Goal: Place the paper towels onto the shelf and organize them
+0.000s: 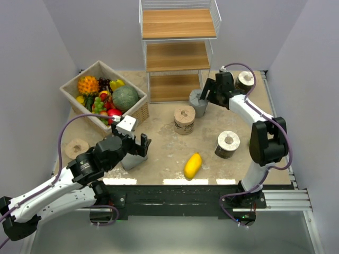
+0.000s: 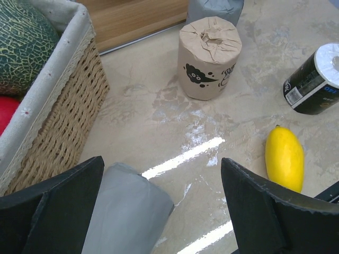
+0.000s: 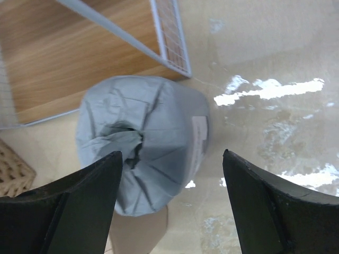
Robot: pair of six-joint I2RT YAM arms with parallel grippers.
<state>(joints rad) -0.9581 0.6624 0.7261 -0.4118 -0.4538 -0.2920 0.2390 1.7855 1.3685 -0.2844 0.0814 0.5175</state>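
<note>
My right gripper (image 3: 172, 159) hangs wide open, empty, lined up on the upright grey roll (image 3: 140, 143). The shelf (image 3: 79, 58) lies just beyond at eleven o'clock.

Shelf (image 1: 178, 55) behind, basket (image 1: 79, 76) left, mango (image 1: 193, 165) front

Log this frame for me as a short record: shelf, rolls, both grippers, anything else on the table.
shelf: no rolls on it
near grey roll: on table at left gripper, open
far grey roll: at shelf foot, below right gripper, open
tan rolls: centre tan roll; left tan roll
dark rolls: right dark roll; back dark roll
other: mango, fruit basket
</note>
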